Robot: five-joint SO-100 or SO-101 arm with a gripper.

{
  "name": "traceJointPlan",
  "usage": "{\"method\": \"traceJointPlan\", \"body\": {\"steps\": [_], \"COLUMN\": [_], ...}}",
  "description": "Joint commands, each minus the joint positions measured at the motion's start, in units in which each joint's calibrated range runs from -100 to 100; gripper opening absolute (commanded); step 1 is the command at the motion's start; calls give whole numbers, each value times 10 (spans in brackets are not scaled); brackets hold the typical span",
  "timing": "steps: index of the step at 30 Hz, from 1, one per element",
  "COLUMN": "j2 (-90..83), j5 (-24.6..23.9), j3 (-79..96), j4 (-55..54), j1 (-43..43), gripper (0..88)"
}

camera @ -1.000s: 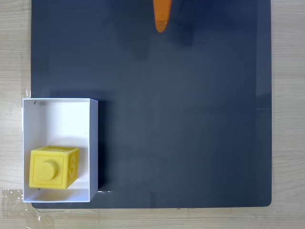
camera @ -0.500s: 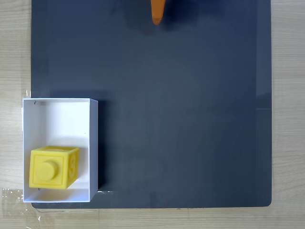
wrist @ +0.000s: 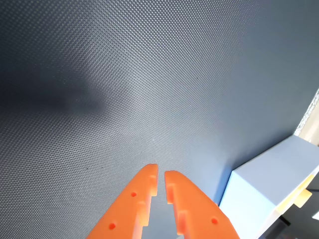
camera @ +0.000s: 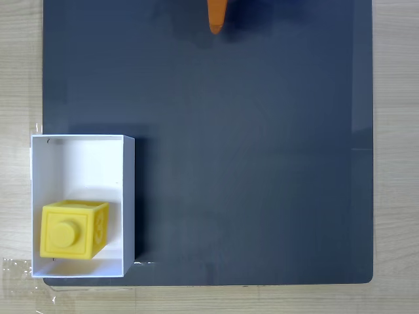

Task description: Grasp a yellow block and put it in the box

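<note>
The yellow block (camera: 69, 230) lies inside the white box (camera: 128, 196) at the lower left of the fixed view, stud face up, in the box's near half. In the wrist view the box (wrist: 264, 191) shows at the lower right, with a sliver of the yellow block (wrist: 299, 196) past its wall. My orange gripper (camera: 217, 16) pokes in at the top edge of the fixed view, far from the box. Its fingertips in the wrist view (wrist: 161, 172) are nearly touching, with nothing between them: the gripper is shut and empty over the dark mat.
A dark grey mat (camera: 249, 150) covers most of the table. Light wood table (camera: 396, 157) shows around it on the left, right and bottom. The box overhangs the mat's left edge.
The gripper tip drew back toward the top edge of the fixed view between the earliest frame and half a second ago, then stayed still. Block and box have not moved.
</note>
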Motion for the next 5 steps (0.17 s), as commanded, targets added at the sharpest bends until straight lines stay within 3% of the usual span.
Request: {"method": "traceJointPlan", "body": {"steps": [1, 5], "j2": [3, 3], "j5": [0, 0], "j3": [-2, -2], "j4": [5, 5], "j1": [4, 4], "gripper": [19, 19]}}
